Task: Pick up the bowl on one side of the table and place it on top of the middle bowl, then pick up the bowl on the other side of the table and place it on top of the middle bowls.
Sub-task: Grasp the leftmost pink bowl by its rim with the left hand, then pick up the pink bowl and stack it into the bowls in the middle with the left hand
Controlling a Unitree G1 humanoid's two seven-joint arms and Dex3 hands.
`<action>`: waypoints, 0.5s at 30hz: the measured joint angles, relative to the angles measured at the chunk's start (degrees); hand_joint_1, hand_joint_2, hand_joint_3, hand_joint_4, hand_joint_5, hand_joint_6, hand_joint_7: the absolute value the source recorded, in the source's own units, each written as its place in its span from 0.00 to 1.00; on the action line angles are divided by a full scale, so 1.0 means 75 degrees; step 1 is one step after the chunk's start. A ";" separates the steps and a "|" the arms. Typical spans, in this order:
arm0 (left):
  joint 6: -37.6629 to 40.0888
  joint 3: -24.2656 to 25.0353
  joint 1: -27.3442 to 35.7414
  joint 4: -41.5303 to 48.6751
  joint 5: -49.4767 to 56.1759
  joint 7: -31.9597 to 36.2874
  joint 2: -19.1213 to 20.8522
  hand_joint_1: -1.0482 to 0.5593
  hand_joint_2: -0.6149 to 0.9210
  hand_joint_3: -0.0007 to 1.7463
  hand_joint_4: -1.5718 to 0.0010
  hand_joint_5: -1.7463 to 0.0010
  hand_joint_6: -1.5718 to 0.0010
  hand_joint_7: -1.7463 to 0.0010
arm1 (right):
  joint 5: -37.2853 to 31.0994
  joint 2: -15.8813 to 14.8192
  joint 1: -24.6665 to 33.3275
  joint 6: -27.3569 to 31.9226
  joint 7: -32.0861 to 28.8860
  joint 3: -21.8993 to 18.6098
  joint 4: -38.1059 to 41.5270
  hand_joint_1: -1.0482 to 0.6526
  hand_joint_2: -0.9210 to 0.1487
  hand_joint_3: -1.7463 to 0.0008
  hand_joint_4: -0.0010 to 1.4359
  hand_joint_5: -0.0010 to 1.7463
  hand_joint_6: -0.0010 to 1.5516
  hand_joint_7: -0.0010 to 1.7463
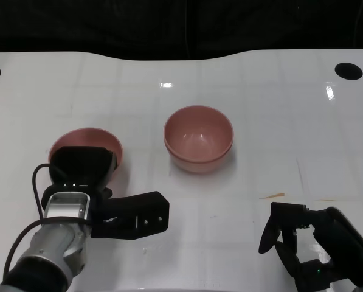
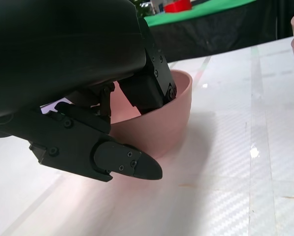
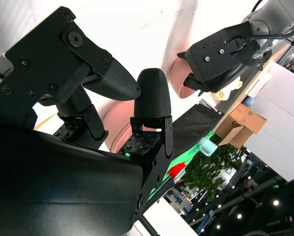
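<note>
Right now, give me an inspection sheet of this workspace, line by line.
Surface: white table, glossy, with an orange-brown smear.
Job's things: middle bowls, two pink ones already stacked; left pink bowl on the table.
Clutter: nothing seen.
Hands: left hand over the left bowl, one finger inside its rim, another outside; right hand holds nothing.
Cables: black cable looped at the left wrist.
Surroundings: two dark holes at the table's far corners.

Left bowl (image 1: pixel 87 141) half under left hand (image 1: pixel 84 173)
</note>
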 measured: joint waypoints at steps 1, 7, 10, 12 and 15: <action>-0.0069 -0.0021 0.0000 0.0002 -0.0063 0.0155 0.0018 0.42 1.00 0.15 0.44 0.00 0.31 0.96 | 0.0000 0.0013 0.0000 0.0000 0.0000 -0.0002 0.0000 0.46 0.55 0.19 0.63 1.00 0.52 0.87; -0.0172 -0.0135 0.0004 -0.0264 -0.0132 0.0561 0.0170 0.43 1.00 0.15 0.45 0.00 0.30 0.96 | -0.0004 0.0053 0.0000 0.0014 0.0001 -0.0021 -0.0001 0.45 0.54 0.19 0.62 1.00 0.52 0.86; -0.0128 -0.0139 0.0005 -0.0710 -0.0119 0.0696 0.0303 0.44 1.00 0.14 0.45 0.00 0.31 0.96 | -0.0004 0.0056 0.0000 0.0024 0.0001 -0.0032 -0.0001 0.45 0.54 0.19 0.62 1.00 0.52 0.86; -0.0034 -0.0143 0.0010 -0.0982 -0.0071 0.0723 0.0344 0.44 1.00 0.13 0.44 0.00 0.31 0.96 | -0.0004 0.0057 -0.0001 0.0024 0.0001 -0.0047 0.0000 0.45 0.54 0.19 0.63 1.00 0.52 0.86; 0.0023 -0.0142 0.0045 -0.1500 -0.0053 0.0759 0.0443 0.45 1.00 0.11 0.43 0.00 0.29 0.94 | -0.0024 0.0059 -0.0002 0.0023 0.0001 -0.0078 0.0008 0.46 0.54 0.20 0.63 1.00 0.52 0.86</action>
